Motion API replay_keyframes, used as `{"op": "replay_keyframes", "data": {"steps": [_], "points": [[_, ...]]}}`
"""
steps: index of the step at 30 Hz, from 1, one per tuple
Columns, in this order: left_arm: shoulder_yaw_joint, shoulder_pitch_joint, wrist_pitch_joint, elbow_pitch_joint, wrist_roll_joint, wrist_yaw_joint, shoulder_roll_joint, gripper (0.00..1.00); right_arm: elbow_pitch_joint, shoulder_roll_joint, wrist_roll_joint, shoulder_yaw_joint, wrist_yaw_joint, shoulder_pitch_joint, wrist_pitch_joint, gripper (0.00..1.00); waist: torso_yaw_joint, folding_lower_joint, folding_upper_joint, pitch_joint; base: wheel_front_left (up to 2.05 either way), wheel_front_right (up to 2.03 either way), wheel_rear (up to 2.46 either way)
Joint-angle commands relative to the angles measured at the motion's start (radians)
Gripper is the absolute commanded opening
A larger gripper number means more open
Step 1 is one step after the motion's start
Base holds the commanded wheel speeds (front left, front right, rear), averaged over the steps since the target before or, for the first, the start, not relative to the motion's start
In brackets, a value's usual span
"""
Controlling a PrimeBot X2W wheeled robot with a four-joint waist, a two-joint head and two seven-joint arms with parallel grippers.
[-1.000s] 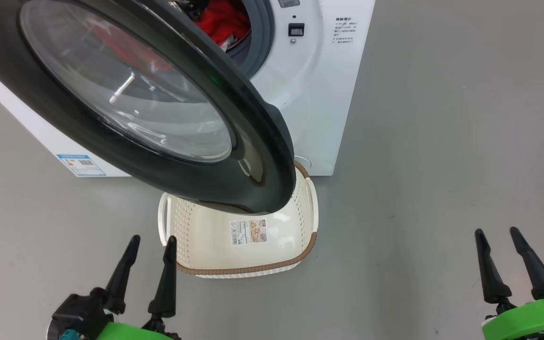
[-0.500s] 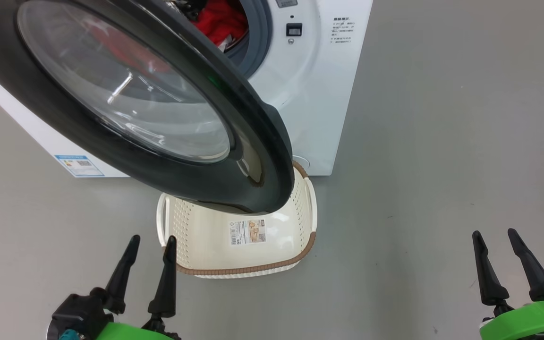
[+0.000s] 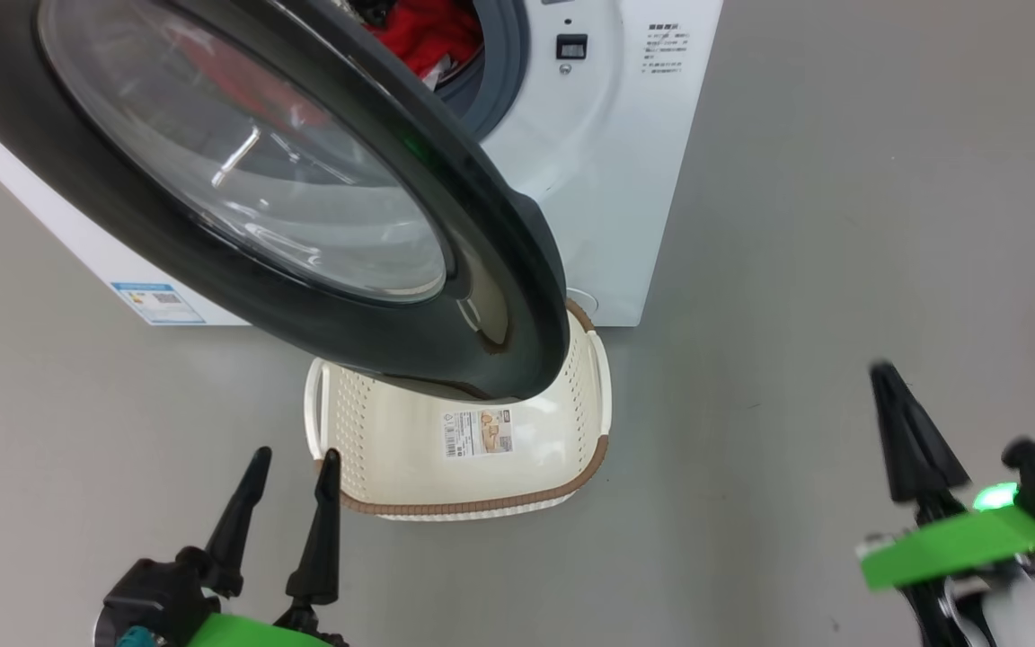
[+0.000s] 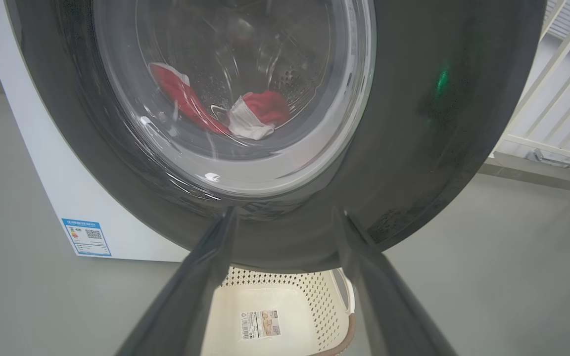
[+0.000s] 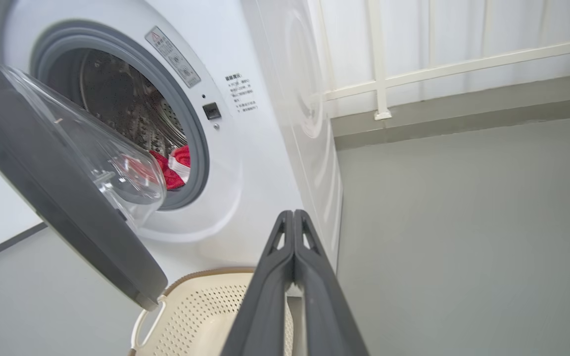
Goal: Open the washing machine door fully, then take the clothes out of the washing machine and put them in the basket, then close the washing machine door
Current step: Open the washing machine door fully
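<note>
The washing machine door (image 3: 320, 296) with its black rim and glass bowl (image 4: 235, 89) stands partly open, swung out over the basket (image 3: 392, 449). Red clothes (image 3: 423, 31) lie in the drum of the white washing machine (image 3: 607, 180), and they also show as red clothes (image 5: 172, 168) past the grey ring. My left gripper (image 3: 288, 467) is open and empty at the lower left, just left of the basket and facing the door's rim. My right gripper (image 3: 886, 373) is shut on nothing, raised over the floor at the right, well clear of the door; its fingers (image 5: 292, 247) are pressed together.
Grey floor (image 3: 796, 270) spreads to the right of the machine. A white railing (image 5: 413, 74) and a low ledge run behind it. A blue label (image 3: 158, 304) marks the machine's lower left corner.
My right gripper has shut and risen up and slightly left in the head view. The left gripper has kept still. The head camera has shifted a little.
</note>
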Motion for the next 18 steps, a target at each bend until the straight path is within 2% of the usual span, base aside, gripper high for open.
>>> {"op": "replay_keyframes", "data": {"steps": [1,8,18], "points": [[0.026,-0.005,-0.009,-0.023,-0.004,-0.001,0.01,1.0,-0.025,-0.014,0.042,0.038,0.005,-0.047,-0.008,0.0,0.004,0.0,0.0,0.003,0.0,0.0,0.0],[0.004,-0.02,-0.009,-0.022,-0.015,0.002,0.01,1.0,-0.016,-0.048,0.243,0.188,0.005,-0.225,-0.008,0.0,0.036,0.0,0.0,0.017,0.0,0.0,0.0],[-0.032,-0.019,-0.009,-0.022,-0.035,0.004,0.01,1.0,0.008,-0.16,0.538,0.417,0.005,-0.399,-0.008,0.0,0.1,0.0,0.0,0.033,0.0,0.0,0.0]]}}
